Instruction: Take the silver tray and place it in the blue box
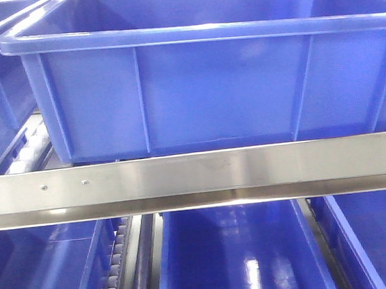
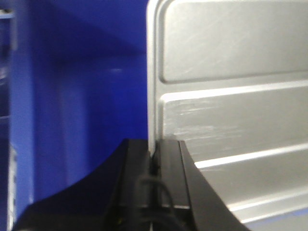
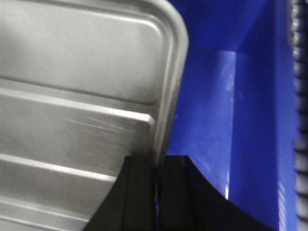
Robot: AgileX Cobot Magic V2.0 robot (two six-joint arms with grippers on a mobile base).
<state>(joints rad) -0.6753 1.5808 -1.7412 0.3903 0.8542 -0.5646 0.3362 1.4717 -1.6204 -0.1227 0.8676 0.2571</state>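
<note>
The silver tray (image 2: 231, 110) fills the right half of the left wrist view, its raised ribs running across the floor. My left gripper (image 2: 155, 155) is shut on its left rim. In the right wrist view the silver tray (image 3: 77, 106) lies to the left, and my right gripper (image 3: 158, 162) is shut on its right rim near a rounded corner. Smooth walls of the blue box (image 2: 77, 106) stand behind the tray on the left side, and blue box (image 3: 226, 110) walls and an inner corner show on the right side. Neither the tray nor the grippers appear in the front view.
In the front view a large blue crate (image 1: 208, 89) sits on a roller shelf behind a steel rail (image 1: 196, 178). Below the rail are more blue crates (image 1: 236, 255), with roller tracks (image 1: 116, 266) between them. Rollers (image 3: 299, 96) line the right wrist view's edge.
</note>
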